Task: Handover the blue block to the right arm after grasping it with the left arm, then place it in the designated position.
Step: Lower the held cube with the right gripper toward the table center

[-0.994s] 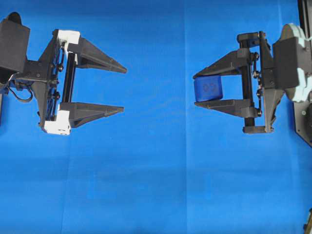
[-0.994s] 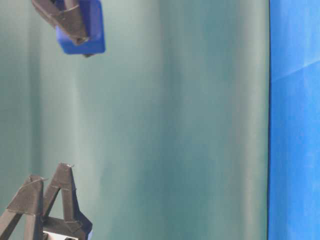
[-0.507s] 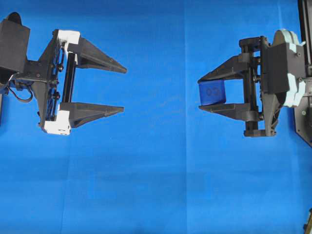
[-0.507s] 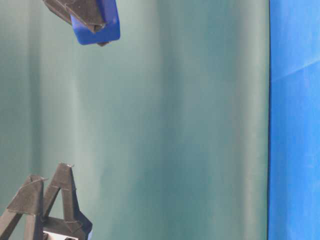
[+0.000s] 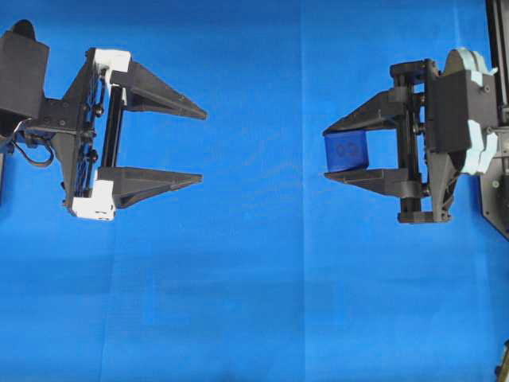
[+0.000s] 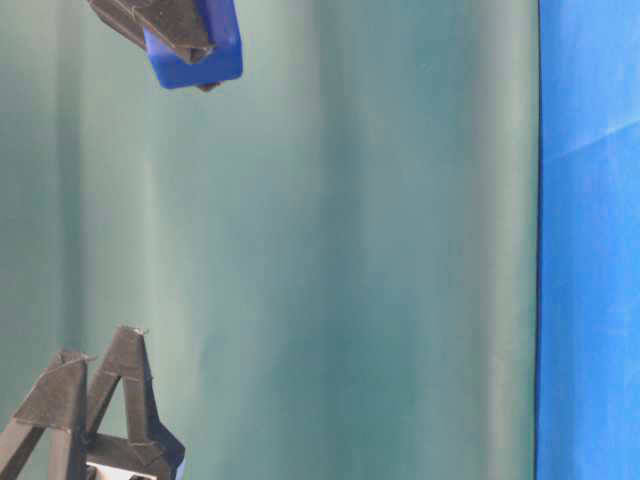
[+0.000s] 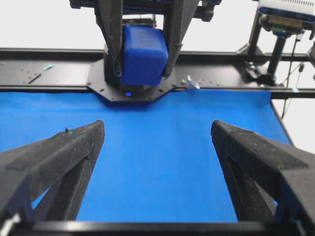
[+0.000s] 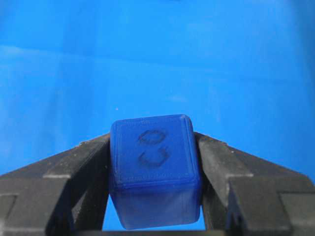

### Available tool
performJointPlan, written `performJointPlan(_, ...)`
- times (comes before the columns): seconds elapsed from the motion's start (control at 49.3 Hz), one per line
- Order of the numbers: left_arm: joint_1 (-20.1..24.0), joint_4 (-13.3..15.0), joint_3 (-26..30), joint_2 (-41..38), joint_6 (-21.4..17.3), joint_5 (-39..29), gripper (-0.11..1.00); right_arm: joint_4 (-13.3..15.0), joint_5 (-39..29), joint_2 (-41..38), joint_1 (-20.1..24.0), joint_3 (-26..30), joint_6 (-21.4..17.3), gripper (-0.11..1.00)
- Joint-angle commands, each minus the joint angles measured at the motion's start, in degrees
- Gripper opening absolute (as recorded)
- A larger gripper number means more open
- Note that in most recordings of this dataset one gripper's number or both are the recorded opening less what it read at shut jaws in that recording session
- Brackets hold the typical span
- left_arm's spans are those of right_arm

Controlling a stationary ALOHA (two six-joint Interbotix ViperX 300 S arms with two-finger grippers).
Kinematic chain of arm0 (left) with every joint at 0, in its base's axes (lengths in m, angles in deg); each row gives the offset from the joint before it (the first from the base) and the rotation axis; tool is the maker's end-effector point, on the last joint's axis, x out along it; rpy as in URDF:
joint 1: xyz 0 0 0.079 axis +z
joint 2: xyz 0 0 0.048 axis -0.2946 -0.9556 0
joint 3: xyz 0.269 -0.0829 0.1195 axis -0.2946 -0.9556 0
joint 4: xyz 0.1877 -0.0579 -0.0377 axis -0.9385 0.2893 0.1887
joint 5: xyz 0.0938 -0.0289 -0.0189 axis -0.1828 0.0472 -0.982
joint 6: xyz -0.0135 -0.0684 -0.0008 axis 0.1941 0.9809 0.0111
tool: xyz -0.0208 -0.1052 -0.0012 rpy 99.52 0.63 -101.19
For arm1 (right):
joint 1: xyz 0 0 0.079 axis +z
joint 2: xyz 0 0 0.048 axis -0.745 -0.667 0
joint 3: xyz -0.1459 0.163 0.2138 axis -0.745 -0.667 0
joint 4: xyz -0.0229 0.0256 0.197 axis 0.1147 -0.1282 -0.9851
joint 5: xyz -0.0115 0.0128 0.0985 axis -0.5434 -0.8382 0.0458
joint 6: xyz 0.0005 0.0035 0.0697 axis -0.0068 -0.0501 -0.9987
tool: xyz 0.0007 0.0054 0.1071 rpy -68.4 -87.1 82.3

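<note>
At right of the overhead frame, the right claw [image 5: 327, 153] grasped the blue block [image 5: 345, 151]; the left claw [image 5: 201, 147], at left, stood released.

1 blue block [image 5: 345, 150], 2 arms, 1 blue cloth [image 5: 254, 302].
</note>
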Motion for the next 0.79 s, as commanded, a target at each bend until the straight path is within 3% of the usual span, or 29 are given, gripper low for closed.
performJointPlan(0.0, 0.0, -0.1, 1.3, 0.4, 0.1, 0.3, 0.93, -0.1, 0.3, 0.2, 0.0, 1.7, -0.1, 0.42)
performJointPlan(0.426, -0.1, -0.1, 1.4, 0.4, 0.2, 0.3, 0.93, -0.2, 0.4, -0.7, 0.0, 1.8, -0.1, 0.42)
performJointPlan(0.771, 0.0, -0.1, 1.4, 0.4, 0.2, 0.3, 0.93, -0.1, 4.9, -10.1, -0.4, 2.7, -0.2, 0.42)
